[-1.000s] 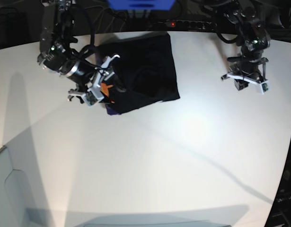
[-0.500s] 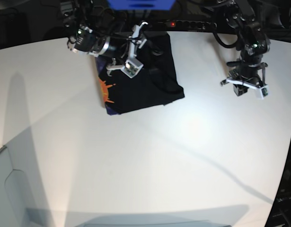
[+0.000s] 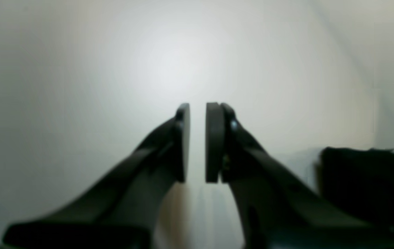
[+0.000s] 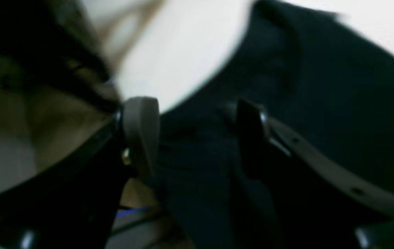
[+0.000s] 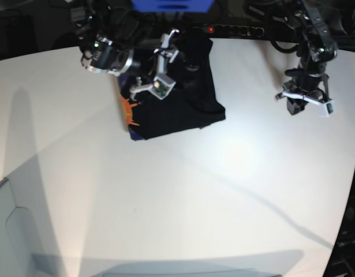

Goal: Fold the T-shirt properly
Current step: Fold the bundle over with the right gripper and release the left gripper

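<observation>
T-shirt (image 5: 174, 95) lay as a folded black bundle near the counter's (image 5: 183, 202) far edge, left of centre; orange print at its left border. Long axis ran far-to-near, slightly skewed. Judged soft, light, limp: best pinched at a folded edge or corner. Right gripper (image 4: 190, 138) hovered over the cloth, jaws wide, empty. Left gripper (image 3: 198, 141) stood well apart toward the right edge, jaws narrow, nothing between.

Both arms are showing black jointed casings with dark cables trailing off. The right gripper (image 5: 158, 66) is wearing white finger brackets and grey pads (image 4: 140, 133); the left gripper (image 5: 304, 103) is carrying white brackets and flat dark pads (image 3: 214, 141).
</observation>
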`<action>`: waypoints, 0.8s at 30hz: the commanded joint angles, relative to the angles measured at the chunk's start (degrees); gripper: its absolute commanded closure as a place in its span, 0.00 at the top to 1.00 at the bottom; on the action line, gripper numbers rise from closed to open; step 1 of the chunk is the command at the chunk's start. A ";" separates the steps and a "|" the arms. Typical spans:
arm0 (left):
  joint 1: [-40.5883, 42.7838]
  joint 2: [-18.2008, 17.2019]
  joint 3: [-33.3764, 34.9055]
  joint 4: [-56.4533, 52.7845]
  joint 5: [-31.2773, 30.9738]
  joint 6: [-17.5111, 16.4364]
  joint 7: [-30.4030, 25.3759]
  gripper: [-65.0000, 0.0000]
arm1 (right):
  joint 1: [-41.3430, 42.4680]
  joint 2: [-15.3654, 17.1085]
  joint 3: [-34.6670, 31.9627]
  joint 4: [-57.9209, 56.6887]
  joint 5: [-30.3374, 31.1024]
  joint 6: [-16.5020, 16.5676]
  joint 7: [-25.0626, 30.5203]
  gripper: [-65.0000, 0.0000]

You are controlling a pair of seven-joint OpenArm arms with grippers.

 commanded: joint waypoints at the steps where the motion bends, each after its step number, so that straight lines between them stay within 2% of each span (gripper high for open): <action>1: 0.13 -1.28 -1.95 0.74 0.01 0.09 -1.47 0.13 | 0.22 -0.37 0.62 1.01 1.17 0.36 1.33 0.56; 5: 0.13 -1.37 -7.23 0.74 0.27 0.09 -1.47 0.14 | 1.62 -0.37 1.77 -0.04 1.17 0.36 1.33 0.56; 6: -0.04 -1.37 -8.02 0.74 0.45 0.09 -1.47 0.17 | 1.71 -0.37 1.77 -0.92 1.35 0.36 1.33 0.56; 10: 0.05 -1.20 -9.69 0.92 0.45 0.09 -1.47 0.44 | 3.03 -3.36 1.59 -4.70 1.17 0.36 1.33 0.56; 12: 0.13 -0.76 -9.69 1.27 0.36 0.09 -1.47 0.53 | 4.35 -4.06 1.68 -6.46 1.08 0.36 1.42 0.56; 15: 1.01 -0.58 -9.34 1.27 -0.16 0.09 -1.47 0.55 | 5.31 -4.85 1.59 -8.13 1.08 0.36 2.29 0.56; 19: 1.98 3.55 -8.81 2.33 -2.45 0.00 -1.47 0.55 | 5.14 -4.68 0.98 -8.66 1.08 0.36 2.91 0.56; 24: 3.04 6.80 -6.79 2.59 -4.12 0.00 -1.47 0.56 | 5.31 -4.41 -2.54 -9.89 1.08 0.36 2.91 0.56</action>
